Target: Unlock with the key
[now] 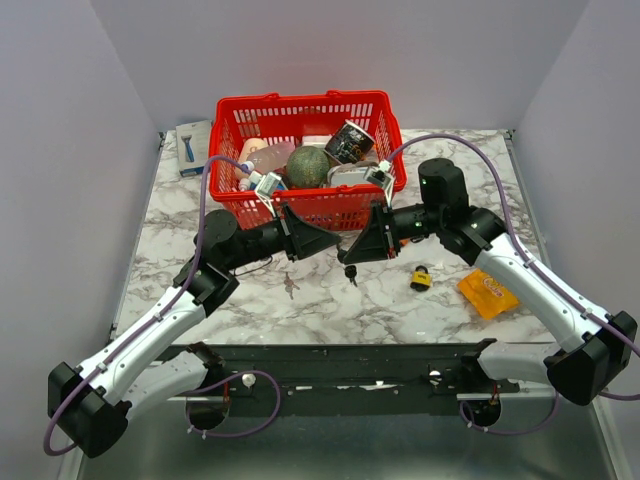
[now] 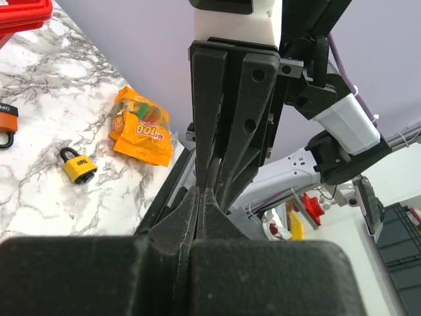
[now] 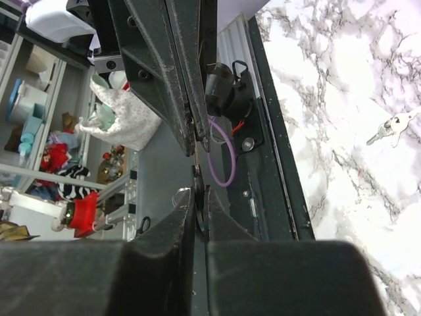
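My two grippers meet tip to tip above the table in front of the red basket [image 1: 232, 110]. A thin key [image 3: 198, 187] with a dark head and a small ring sits between them. My right gripper [image 3: 199, 197] is shut on the key's head. The blade runs up into the tips of my left gripper [image 2: 201, 195], which is shut on it. A yellow padlock [image 1: 421, 278] [image 2: 77, 166] lies on the marble to the right. A dark padlock with an orange band [image 1: 350, 272] [image 2: 5, 125] lies near the red basket.
An orange snack packet [image 1: 487, 293] [image 2: 141, 128] lies right of the yellow padlock. A loose bunch of keys [image 1: 290, 287] [image 3: 393, 126] rests on the marble left of centre. The basket holds several items. A blue and white box [image 1: 192, 143] sits at the back left.
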Robot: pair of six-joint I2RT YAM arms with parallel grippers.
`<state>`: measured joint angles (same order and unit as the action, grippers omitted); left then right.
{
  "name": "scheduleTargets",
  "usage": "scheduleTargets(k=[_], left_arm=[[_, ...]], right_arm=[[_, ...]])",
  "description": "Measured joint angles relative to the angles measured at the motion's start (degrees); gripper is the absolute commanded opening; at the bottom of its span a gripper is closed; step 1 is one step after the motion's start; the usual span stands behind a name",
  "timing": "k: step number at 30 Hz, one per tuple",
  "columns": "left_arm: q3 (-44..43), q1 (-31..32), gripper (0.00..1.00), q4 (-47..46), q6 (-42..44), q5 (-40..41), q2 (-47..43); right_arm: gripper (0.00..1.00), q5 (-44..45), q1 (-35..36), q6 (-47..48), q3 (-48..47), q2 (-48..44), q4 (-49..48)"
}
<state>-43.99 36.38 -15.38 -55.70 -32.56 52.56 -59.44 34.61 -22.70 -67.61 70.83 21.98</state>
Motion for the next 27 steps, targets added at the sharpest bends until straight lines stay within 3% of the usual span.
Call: scheduleTargets(k=[2,5,6,7,8,10,12,15,21,27], left_arm=[[0.04,0.0,0.0,0.0,-0.07,0.0,0.0],[0.17,0.0,0.0,0.02,-0.09,0.0,0.0],[0.2,-0.02,0.05,0.09,-0.07,0.0,0.0],[0.2,-0.02,0.4,0.13,0.0,0.02,0.02],[0.2,-0.04,0.59,0.17,0.17,0.09,0.07],[0.13,-0.07,0.86,0.57,1.11,0.66,0.33],[-0.2,-0.04,0.96,2.08,1.88,1.2,0.76],[-1.22,0.07,0.99,6.56,4.52,4.09,1.68],[-5.84,1.18,0.91,14.4,12.02,10.25,4.7],[-13.79,9.49,0.85,17.84,21.07,14.36,16.7]], right_arm=[[0.01,0.0,0.0,-0.17,0.24,0.0,-0.5],[0.01,0.09,0.0,-0.98,0.85,0.0,-1.64],[0.01,0.11,0.0,-1.42,1.11,0.0,-2.12],[0.01,0.22,0.0,-1.88,1.29,-0.07,-2.54],[0.01,0.52,0.0,-2.27,1.49,-0.13,-2.93],[0.01,2.4,0.09,-3.26,1.99,-0.68,-3.52],[0.01,4.63,-0.02,-3.96,2.58,-1.68,-4.2],[0.01,8.39,-1.53,-4.92,4.63,-4.83,-4.61],[0.01,15.21,-12.46,-6.58,9.68,-13.38,-4.39],[0.01,28.76,-19.87,-6.82,9.46,-23.78,2.4]])
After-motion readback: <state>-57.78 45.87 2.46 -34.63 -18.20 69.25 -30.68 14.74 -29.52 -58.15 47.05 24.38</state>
